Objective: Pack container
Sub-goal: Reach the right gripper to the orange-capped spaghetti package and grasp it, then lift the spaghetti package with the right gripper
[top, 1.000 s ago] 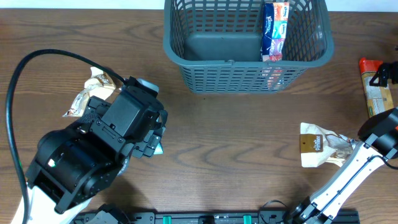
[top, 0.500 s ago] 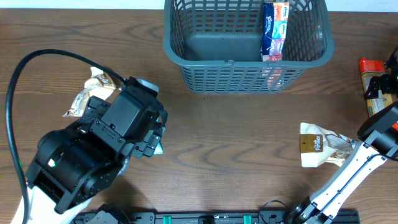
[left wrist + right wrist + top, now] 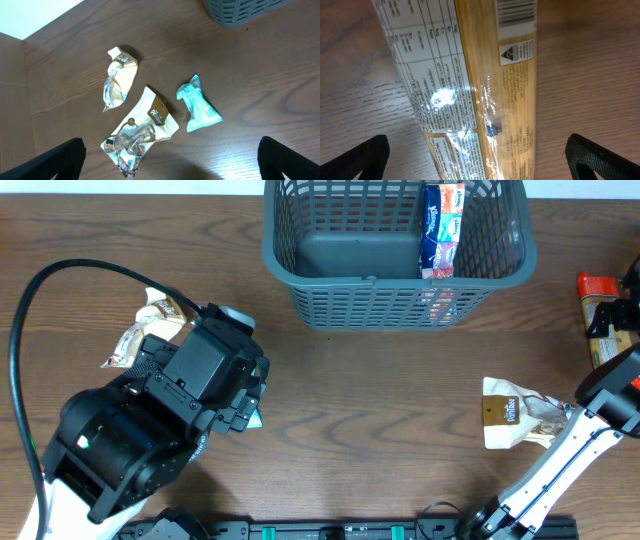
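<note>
Container (image 3: 380, 305) holds one blue packet (image 3: 443, 228); five other packets (image 3: 510, 412) lie outside.

Matt grey plastic container (image 3: 395, 305); glossy film packet (image 3: 470, 85); wood-grain table (image 3: 380, 410).

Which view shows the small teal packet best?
Left wrist: the teal packet lies unobstructed on the table. Overhead shows only a corner peeking from under the left arm; the right wrist view shows none of it.

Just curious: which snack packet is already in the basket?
The blue one, inside the basket; every other packet lies out on the table.
</note>
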Controlling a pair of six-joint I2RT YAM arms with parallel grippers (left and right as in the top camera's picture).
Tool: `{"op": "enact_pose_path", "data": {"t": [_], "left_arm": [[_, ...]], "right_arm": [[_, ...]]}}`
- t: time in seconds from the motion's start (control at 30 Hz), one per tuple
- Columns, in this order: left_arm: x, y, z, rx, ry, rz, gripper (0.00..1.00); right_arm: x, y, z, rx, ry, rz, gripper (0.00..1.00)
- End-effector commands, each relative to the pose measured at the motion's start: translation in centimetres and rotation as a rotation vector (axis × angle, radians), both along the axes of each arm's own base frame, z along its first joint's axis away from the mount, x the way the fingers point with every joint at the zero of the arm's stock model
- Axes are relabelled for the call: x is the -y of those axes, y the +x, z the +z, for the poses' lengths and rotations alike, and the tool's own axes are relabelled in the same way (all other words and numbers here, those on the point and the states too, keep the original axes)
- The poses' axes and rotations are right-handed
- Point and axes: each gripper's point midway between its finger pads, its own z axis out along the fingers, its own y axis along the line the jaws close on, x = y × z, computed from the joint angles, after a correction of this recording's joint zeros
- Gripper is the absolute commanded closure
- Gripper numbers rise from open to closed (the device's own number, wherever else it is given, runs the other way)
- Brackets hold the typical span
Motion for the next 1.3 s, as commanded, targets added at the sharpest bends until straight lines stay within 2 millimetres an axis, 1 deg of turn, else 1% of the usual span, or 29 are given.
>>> {"op": "enact_pose_path", "data": {"t": [0.0, 0.1, 0.27, 0.47, 0.7, 0.83, 0.9, 0.93, 0.97, 1.03, 1.07, 1.17, 1.27], "left_arm": [[-0.2, 0.1, 0.0, 0.002, 0.012, 0.014, 0.02], [-0.2, 0.1, 0.0, 0.002, 0.012, 0.014, 0.01], [-0.2, 0.1, 0.0, 0.003, 0.012, 0.014, 0.01], [-0.1, 0.2, 0.1, 0.009, 0.006, 0.014, 0.01], [0.1, 0.5, 0.3, 0.023, -0.006, 0.014, 0.02], [0.1, 0.5, 0.3, 0.023, -0.006, 0.014, 0.01], [0.1, 0.5, 0.3, 0.023, -0.006, 0.014, 0.01], [0.1, 0.5, 0.3, 0.023, -0.005, 0.014, 0.02], [0.1, 0.5, 0.3, 0.023, -0.005, 0.014, 0.01], [0.1, 0.5, 0.3, 0.023, -0.005, 0.014, 0.01], [0.1, 0.5, 0.3, 0.023, -0.005, 0.013, 0.02], [0.1, 0.5, 0.3, 0.023, -0.005, 0.013, 0.01], [0.1, 0.5, 0.3, 0.023, -0.005, 0.013, 0.01]], "right_arm": [[0.0, -0.7, -1.0, -0.016, 0.027, -0.012, 0.01], [-0.3, -1.1, -1.7, -0.037, 0.044, -0.005, 0.01], [-0.3, -1.6, -2.7, -0.049, 0.055, -0.008, 0.01], [-0.2, -3.3, -4.2, -0.086, 0.088, -0.028, 0.01], [0.8, -4.1, -4.4, -0.079, 0.091, -0.065, 0.01], [0.6, -4.0, -4.4, -0.051, 0.121, -0.081, 0.02], [0.4, -3.8, -4.4, -0.040, 0.132, -0.085, 0.13], [0.3, -3.7, -4.4, -0.034, 0.138, -0.086, 0.38], [0.4, -3.6, -4.5, -0.030, 0.133, -0.102, 0.67], [0.5, -3.4, -4.5, -0.020, 0.129, -0.138, 0.91], [0.6, -3.3, -4.5, -0.014, 0.129, -0.154, 0.99], [0.0, -2.8, -4.5, 0.010, 0.156, -0.165, 0.99], [-1.0, -1.6, -4.4, 0.050, 0.196, -0.159, 0.99]]}}
